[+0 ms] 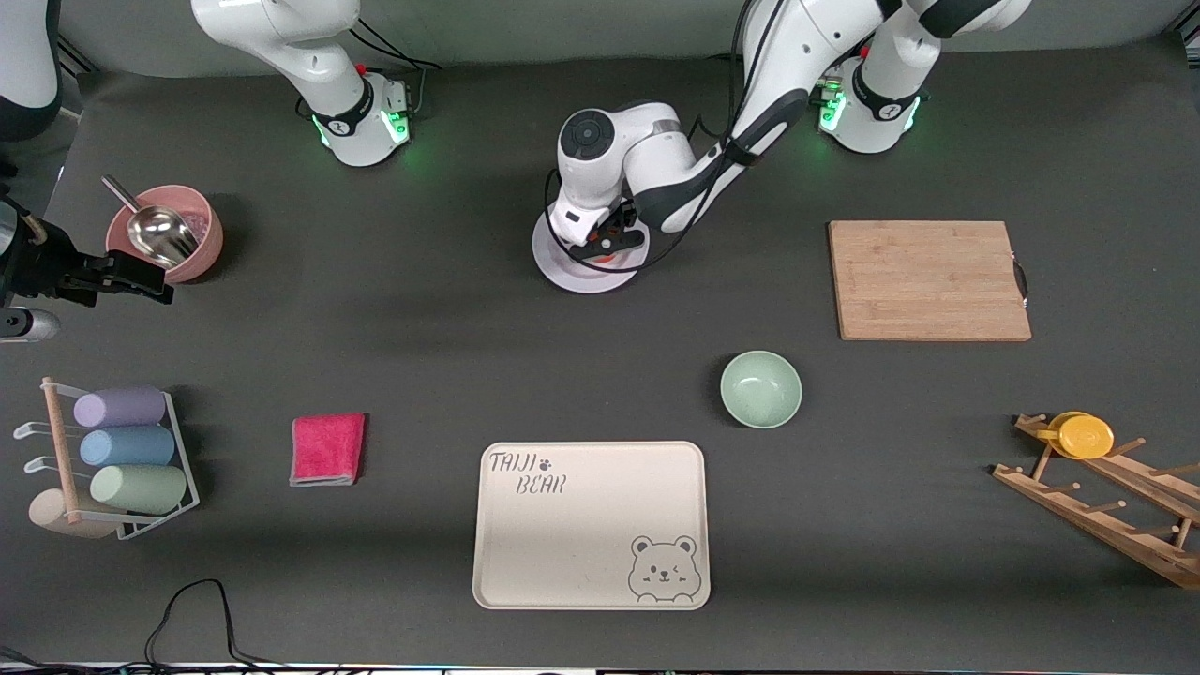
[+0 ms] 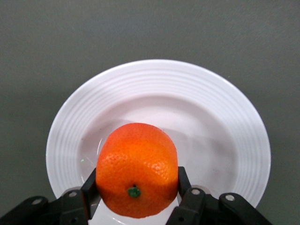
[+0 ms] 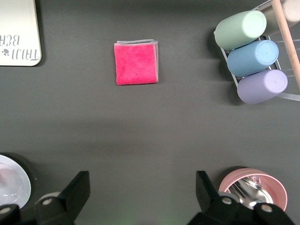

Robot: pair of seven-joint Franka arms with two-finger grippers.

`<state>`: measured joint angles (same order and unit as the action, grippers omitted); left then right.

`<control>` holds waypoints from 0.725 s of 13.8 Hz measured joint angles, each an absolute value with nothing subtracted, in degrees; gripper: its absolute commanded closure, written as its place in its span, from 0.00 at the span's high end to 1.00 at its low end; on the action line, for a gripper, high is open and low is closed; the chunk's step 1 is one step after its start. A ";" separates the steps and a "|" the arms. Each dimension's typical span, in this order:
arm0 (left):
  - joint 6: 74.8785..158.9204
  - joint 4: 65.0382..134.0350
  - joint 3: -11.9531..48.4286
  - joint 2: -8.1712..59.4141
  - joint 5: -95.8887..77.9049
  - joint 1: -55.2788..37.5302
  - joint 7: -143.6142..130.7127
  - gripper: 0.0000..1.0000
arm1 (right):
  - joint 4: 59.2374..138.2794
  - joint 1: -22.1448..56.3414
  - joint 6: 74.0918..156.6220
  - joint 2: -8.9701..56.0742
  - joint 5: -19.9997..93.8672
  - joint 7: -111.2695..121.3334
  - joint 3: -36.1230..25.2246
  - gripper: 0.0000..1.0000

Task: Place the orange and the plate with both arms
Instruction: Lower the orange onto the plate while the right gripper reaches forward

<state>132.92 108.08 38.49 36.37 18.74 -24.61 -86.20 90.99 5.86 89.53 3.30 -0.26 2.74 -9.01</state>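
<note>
Two arms are here, and the left end effector (image 2: 136, 192) squeezes the orange (image 2: 137, 168) right over the middle of the plate (image 2: 234, 122), so it can go straight down. The right end effector (image 3: 140, 192) waits spread wide above the worktop (image 1: 422, 309), near the pink bowl (image 3: 253, 180).

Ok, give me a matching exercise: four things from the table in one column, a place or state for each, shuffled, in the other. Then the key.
1. orange
2. plate
3. scoop
4. yellow cup

A. on the wooden rack
B. in the pink bowl
C. gripped by the left tool
D. under the left tool, farther from the front camera than the tray

Pairs: 1-C, 2-D, 3-B, 4-A
</note>
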 measured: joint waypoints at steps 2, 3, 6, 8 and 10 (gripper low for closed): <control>133.59 108.06 37.86 36.64 18.80 -25.78 -87.12 0.30 | 91.53 5.87 89.53 3.30 -0.26 2.74 -9.01 1.00; 133.60 108.05 37.59 36.65 18.81 -26.37 -87.67 0.92 | 91.77 5.92 89.53 3.29 -0.26 2.74 -9.00 1.00; 133.61 107.90 37.32 36.64 18.84 -27.06 -88.78 1.00 | 93.26 7.68 89.54 1.91 -0.15 -0.26 -8.87 1.00; 133.61 107.64 37.23 36.64 18.85 -27.07 -88.95 1.00 | 96.46 11.76 90.31 -0.99 0.11 -6.10 -8.74 1.00; 133.60 107.28 36.98 36.63 18.87 -27.04 -88.97 1.00 | 101.47 17.62 93.22 -4.96 0.19 -14.01 -8.55 1.00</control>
